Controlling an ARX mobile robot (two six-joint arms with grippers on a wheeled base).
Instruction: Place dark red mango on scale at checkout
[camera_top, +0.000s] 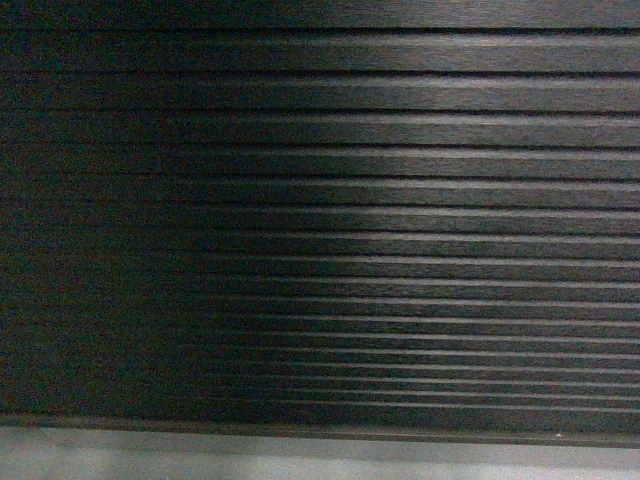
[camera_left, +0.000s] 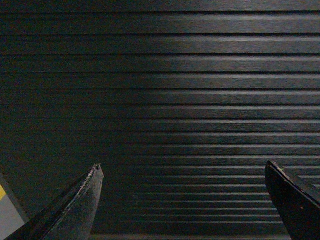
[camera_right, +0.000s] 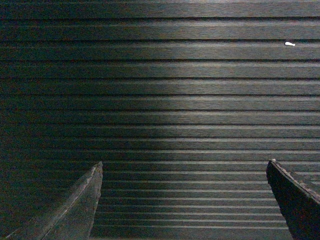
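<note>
All three views are filled by the ribbed black front panel (camera_top: 320, 200) of the checkout desk. A grey strip of floor (camera_top: 300, 455) runs along the bottom of the head frame. You are parked close against the panel, looking at its face, not its top.

Step in hand, as I judge it: the approach, before any grasp. No dark red mango shows in any view, nor any scale. Where the fruit lies relative to either end effector cannot be told from here; likely above the frame on the desk top, but that is a guess.

Left end effector (camera_left: 182, 200): jaws spread wide, fingertips at lower left and lower right of its wrist frame, nothing between them. A yellow-and-grey scrap (camera_left: 6, 212) sits at the far lower left; cannot identify it.

Right end effector (camera_right: 184, 200): same, parted wide and empty. Small white fleck (camera_right: 290, 44) on the panel, upper right.

Next move calls for raising your view or arms until the desk top, mango and scale are visible.
</note>
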